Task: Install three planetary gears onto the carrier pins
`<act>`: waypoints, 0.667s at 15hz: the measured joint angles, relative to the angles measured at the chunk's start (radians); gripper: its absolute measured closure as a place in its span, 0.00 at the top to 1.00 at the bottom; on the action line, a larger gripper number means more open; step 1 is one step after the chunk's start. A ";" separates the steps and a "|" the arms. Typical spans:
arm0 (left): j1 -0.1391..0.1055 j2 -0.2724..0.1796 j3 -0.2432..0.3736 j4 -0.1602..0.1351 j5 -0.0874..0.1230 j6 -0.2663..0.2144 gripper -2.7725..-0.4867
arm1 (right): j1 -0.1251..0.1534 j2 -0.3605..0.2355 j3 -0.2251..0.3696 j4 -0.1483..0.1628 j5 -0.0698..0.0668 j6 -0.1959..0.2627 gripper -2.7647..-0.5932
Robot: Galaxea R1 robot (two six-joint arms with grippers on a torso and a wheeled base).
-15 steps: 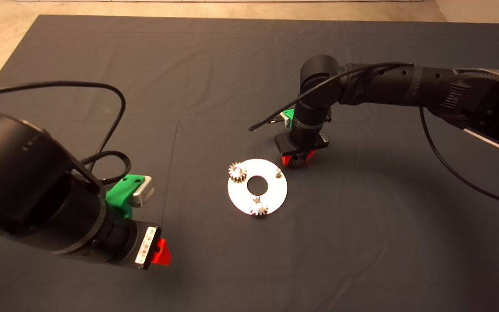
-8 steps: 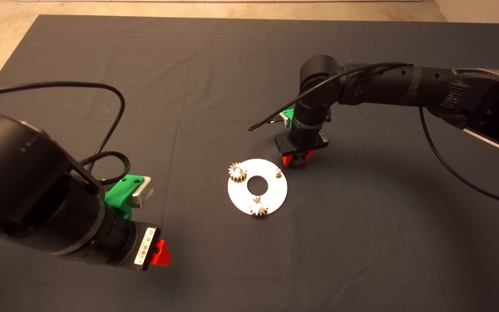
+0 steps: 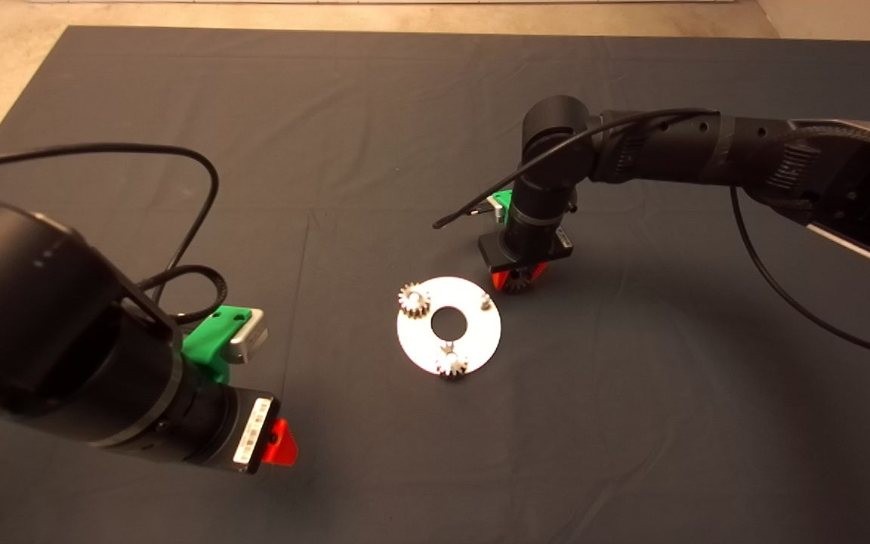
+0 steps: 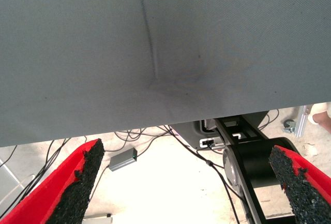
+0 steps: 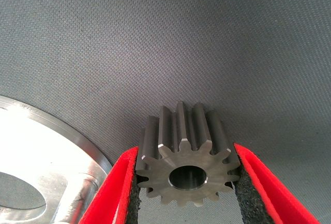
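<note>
The white carrier disc [image 3: 480,336] lies mid-mat. One steel gear [image 3: 414,299] sits on its far-left pin and a second gear [image 3: 451,364] on its near pin. The third pin [image 3: 485,301] at the disc's right stands bare. My right gripper [image 3: 516,281] hangs just beyond the disc's right rim, shut on the third gear [image 5: 187,171], which sits flat between the pads with its hole showing; the disc's rim [image 5: 62,146] shows beside it. My left gripper [image 3: 284,444] is parked at the lower left, fingers [image 4: 77,182] wide open and empty.
The dark mat [image 3: 631,423] covers the table, with a crease [image 4: 150,53] near its front edge. Past the edge, the left wrist view shows the floor with cables [image 4: 155,146] and the robot's base [image 4: 258,167].
</note>
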 joint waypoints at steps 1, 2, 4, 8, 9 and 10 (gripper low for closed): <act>0.000 0.000 0.000 0.000 0.000 0.000 0.81 | 0.000 0.000 0.000 0.000 0.000 0.000 0.23; 0.000 0.000 0.000 0.000 0.000 0.000 0.81 | 0.000 0.000 0.000 0.000 0.000 0.000 0.23; 0.000 0.000 0.000 0.000 0.000 0.000 0.81 | 0.000 0.000 0.000 0.000 0.000 0.000 0.22; 0.000 0.000 0.005 -0.001 0.000 0.000 0.81 | 0.001 0.000 0.001 0.000 0.001 0.000 0.22; 0.000 0.000 0.006 -0.003 0.000 0.000 0.81 | 0.004 0.000 0.001 0.000 0.001 0.000 0.22; 0.000 0.000 0.007 -0.003 0.000 0.000 0.81 | 0.010 0.000 0.002 0.000 0.002 0.000 0.22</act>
